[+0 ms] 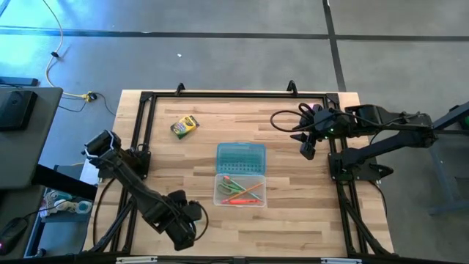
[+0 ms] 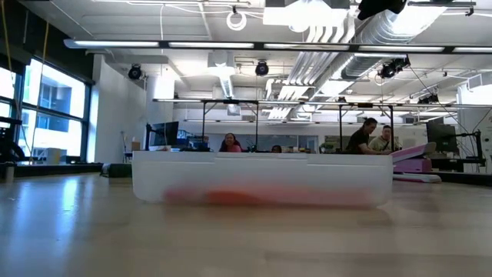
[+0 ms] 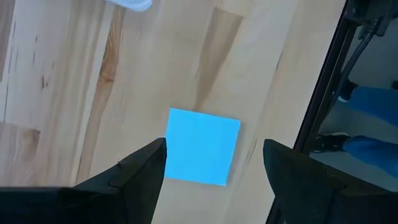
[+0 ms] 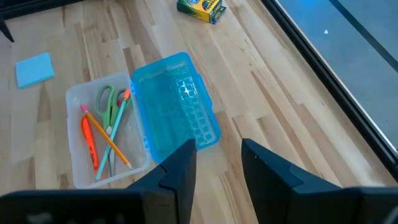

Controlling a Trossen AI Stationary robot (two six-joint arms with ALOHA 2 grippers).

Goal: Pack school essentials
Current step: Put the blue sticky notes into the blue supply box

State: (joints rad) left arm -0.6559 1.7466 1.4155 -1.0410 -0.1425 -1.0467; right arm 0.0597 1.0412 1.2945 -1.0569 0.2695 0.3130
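Note:
The light-blue note pad point(image 3: 202, 147) lies flat on the wooden table; it also shows in the right wrist view point(image 4: 34, 68). My left gripper point(image 3: 214, 158) is open above it near the table's near-left corner point(image 1: 183, 224), one finger on either side. The clear case point(image 1: 239, 189) stands mid-table with its teal lid point(image 1: 240, 155) swung open. In it lie the green-handled scissors point(image 4: 107, 102), an orange pen point(image 4: 88, 140) and pencils. The crayon box point(image 1: 185, 126) lies at the far left. My right gripper point(image 4: 217, 155) is open and empty at the right point(image 1: 308, 147).
A black metal frame point(image 1: 143, 132) runs along the table's left, far and right sides. Bare wood lies between the case and the crayon box. In the low view the case point(image 2: 261, 181) fills the middle, with people at desks far behind it point(image 2: 361, 138).

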